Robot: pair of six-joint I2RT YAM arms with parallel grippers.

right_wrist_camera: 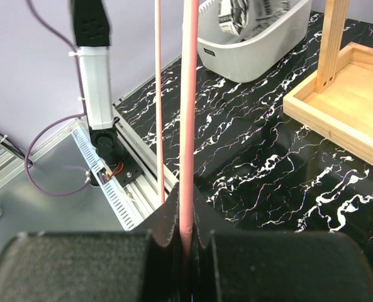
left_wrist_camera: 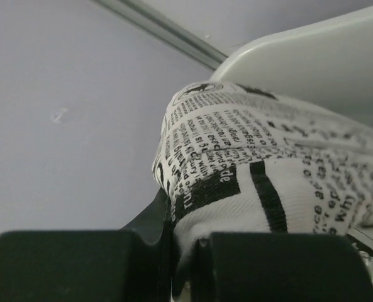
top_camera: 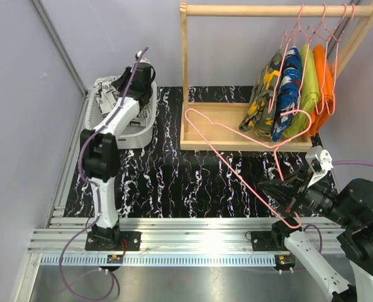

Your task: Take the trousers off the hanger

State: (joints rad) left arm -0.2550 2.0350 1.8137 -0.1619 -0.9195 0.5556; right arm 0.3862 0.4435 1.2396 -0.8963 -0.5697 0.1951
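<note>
- The right jaws, at the near right edge of the counter (top_camera: 173, 182), are pinching fully shut on the thin wire of a pink hanger (right_wrist_camera: 188, 113). The hanger is bare and is slanting away over the counter toward the left post of the rack (top_camera: 280, 9).
- This side's job looks like simply holding steady. It would do best keeping the wire off the counter and away from the hanging clothes, so that nothing is snagging while the other side is finishing.
- The left arm (top_camera: 104, 151) is reaching to the far left, its jaws closed tight on a fold of the black-and-white print trousers (left_wrist_camera: 255, 163). The cloth is bunching right in front of the fingers, with the rim of the white basket (top_camera: 139, 135) showing just behind it. Whether the cloth is resting on the basket floor cannot be told.
- The step in hand appears to be dropping this pair into the basket. To do it well, the jaws should be lowering the bundle inside the rim before opening. They should then be opening wide and rising straight up, so no fold is trailing over the edge or clinging to the fingers.
- Farthest back, the camouflage trousers (top_camera: 263, 94) and the blue trousers (top_camera: 287, 94) are hanging from the rail, waiting their turn. Just beside them the lime-green garment (top_camera: 307, 88) and the orange garment (top_camera: 324, 82) are hanging too, and those look best left alone.
</note>
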